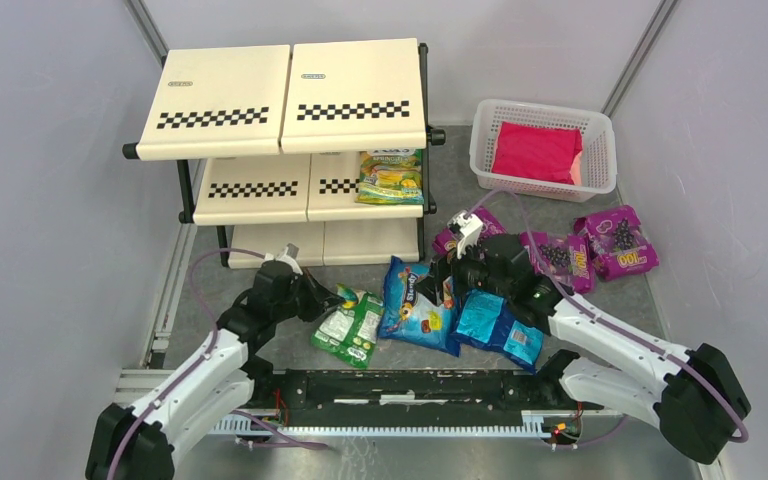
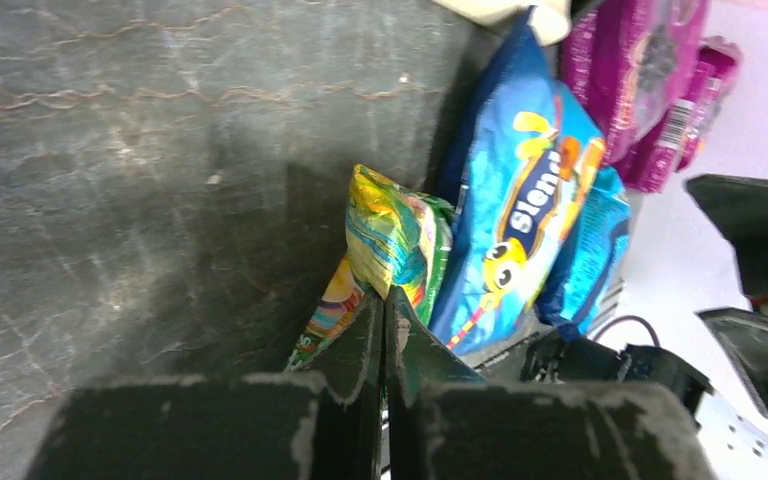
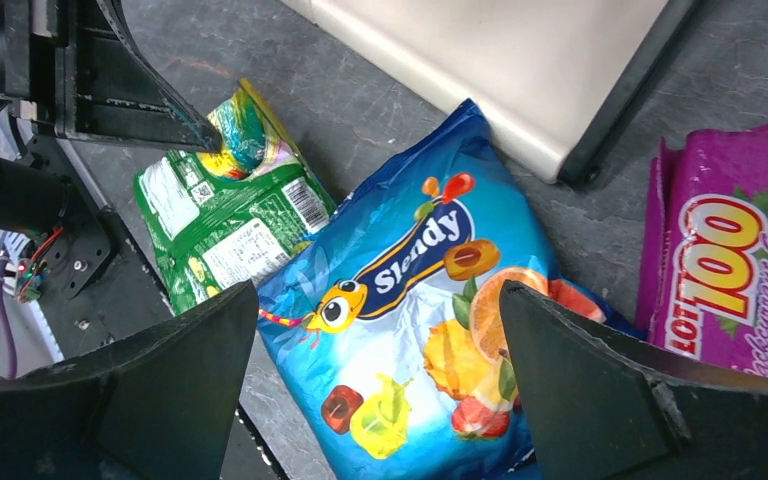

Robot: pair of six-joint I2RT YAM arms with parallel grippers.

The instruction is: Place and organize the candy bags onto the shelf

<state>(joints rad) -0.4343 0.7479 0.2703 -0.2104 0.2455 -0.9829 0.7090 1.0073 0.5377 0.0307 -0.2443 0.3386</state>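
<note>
The cream shelf (image 1: 290,100) stands at the back left, with one green-yellow candy bag (image 1: 391,176) on its middle tier. My left gripper (image 1: 328,300) is shut, pinching the top edge of a second green-yellow bag (image 1: 350,327) on the table; in the left wrist view the gripper (image 2: 387,295) bites that bag (image 2: 395,235). My right gripper (image 3: 378,288) is open above a blue fruit bag (image 3: 430,240), which lies flat (image 1: 415,305). Another blue bag (image 1: 500,330) lies beside it. Three purple bags (image 1: 615,240) (image 1: 560,262) (image 1: 465,228) lie to the right.
A white mesh basket (image 1: 482,150) with a red packet (image 1: 535,152) stands at the back right. The shelf's bottom corner and black post (image 3: 620,100) are close behind the blue bag. Grey walls close in both sides.
</note>
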